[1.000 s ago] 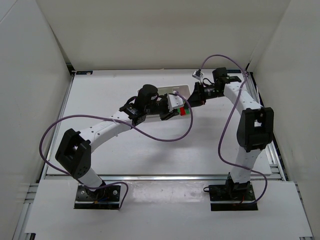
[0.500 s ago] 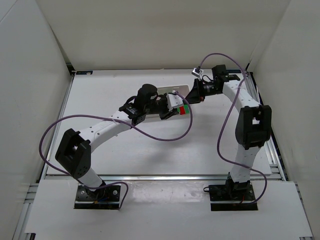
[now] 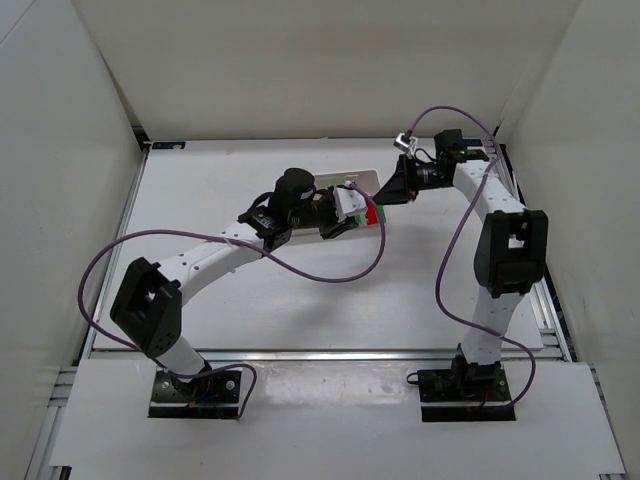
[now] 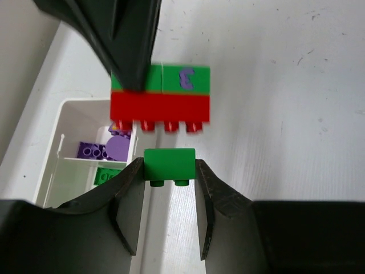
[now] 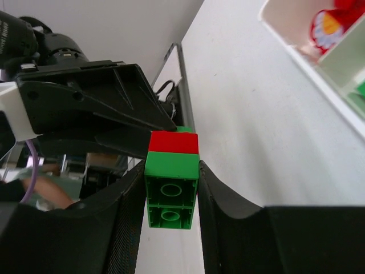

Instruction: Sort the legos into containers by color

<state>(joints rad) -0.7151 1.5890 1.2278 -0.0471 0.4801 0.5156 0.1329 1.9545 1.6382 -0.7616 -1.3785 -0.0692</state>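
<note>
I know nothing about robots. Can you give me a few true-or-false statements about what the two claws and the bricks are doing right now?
1. The left claw grips a small green brick. True.
2. The right claw is empty. False: it is shut on a red-and-green stack.
3. The small green brick is joined to the red-and-green stack. False: the left wrist view shows a gap between them.
4. Purple bricks lie in the white tray. True.
</note>
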